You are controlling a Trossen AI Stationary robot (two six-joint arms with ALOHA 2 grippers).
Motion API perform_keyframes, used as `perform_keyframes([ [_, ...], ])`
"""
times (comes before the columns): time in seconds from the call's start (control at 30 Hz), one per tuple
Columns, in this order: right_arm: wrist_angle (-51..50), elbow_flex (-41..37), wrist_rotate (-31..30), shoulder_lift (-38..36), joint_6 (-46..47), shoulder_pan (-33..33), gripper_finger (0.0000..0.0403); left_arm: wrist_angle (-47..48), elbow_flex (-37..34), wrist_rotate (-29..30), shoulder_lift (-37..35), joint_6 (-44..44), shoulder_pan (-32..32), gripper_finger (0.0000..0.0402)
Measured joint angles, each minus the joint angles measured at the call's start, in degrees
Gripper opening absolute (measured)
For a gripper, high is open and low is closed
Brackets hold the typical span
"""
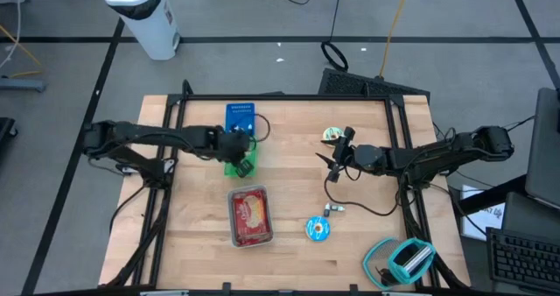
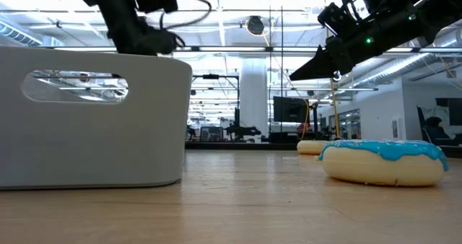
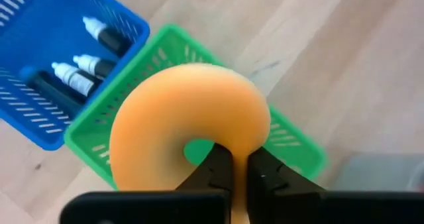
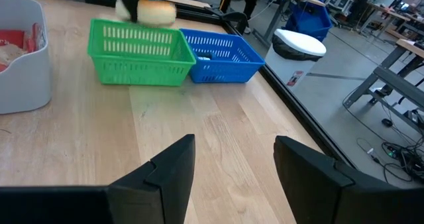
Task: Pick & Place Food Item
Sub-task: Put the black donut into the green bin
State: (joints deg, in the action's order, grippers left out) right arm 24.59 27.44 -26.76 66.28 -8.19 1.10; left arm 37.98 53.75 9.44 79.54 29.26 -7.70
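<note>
My left gripper [image 1: 234, 147] is shut on a plain orange doughnut [image 3: 189, 114] and holds it over the green basket [image 3: 295, 141], which stands on the table beside a blue basket [image 3: 40, 85] of small dropper bottles. The right wrist view shows the doughnut [image 4: 156, 12] above the green basket [image 4: 139, 52]. My right gripper [image 4: 232, 159] hovers open over bare wood right of the table's middle [image 1: 337, 160], touching nothing. A blue-frosted doughnut [image 2: 382, 161] lies flat on the table near the near edge [image 1: 317, 229]. My left gripper pinches the doughnut's ring wall [image 3: 240, 148] between its two fingers. One finger [image 3: 213, 171] stands at the hole and the other [image 3: 266, 176] outside the ring. The doughnut is lifted clear and hangs over the green basket [image 1: 242, 165].
A white bin [image 1: 250, 217] with a red food packet stands near the table's near middle, close below the green basket. Another doughnut [image 1: 333, 136] and a small item [image 1: 335, 209] lie near my right arm. A teal thing with a wide loop sits at the near right corner.
</note>
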Motion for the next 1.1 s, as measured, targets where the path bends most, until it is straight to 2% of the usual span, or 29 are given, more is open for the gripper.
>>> perform_keyframes([
  [0.13, 0.0, 0.0, 0.0, 0.0, 0.0, 0.0, 0.0197, -0.7, 0.0, -5.0, -4.9, -1.2, -2.2, 0.0010],
  [0.3, -0.1, 0.0, 0.0, 0.0, 0.0, 0.0, 0.0197, -7.8, -2.2, -20.9, -10.0, -4.2, -7.9, 0.0007],
  [0.47, -0.2, 0.0, 0.0, 0.0, 0.0, 0.1, 0.0197, -16.9, -10.0, -34.3, -13.5, -4.6, -14.5, 0.0007],
  [0.6, 0.0, 0.0, 0.0, 0.0, 0.0, 0.1, 0.0196, -28.8, -18.5, -41.5, -15.3, -0.8, -18.7, 0.0007],
  [0.7, 0.3, 0.0, 0.0, 0.0, 0.0, 0.1, 0.0197, -38.3, -24.3, -44.6, -15.8, 3.4, -20.4, 0.0007],
  [0.87, 0.3, 0.0, 0.0, 0.0, 0.0, 0.1, 0.0197, -45.7, -31.3, -44.7, -15.4, 7.8, -22.0, 0.0007],
  [1.0, 0.4, 0.0, 0.0, 0.0, 0.0, 0.1, 0.0197, -50.3, -35.4, -43.0, -15.0, 11.4, -22.0, 0.0009],
  [1.1, 0.4, 0.0, 0.0, 0.0, 0.0, 0.1, 0.0196, -50.2, -36.3, -39.4, -15.1, 12.1, -22.0, 0.0014],
])
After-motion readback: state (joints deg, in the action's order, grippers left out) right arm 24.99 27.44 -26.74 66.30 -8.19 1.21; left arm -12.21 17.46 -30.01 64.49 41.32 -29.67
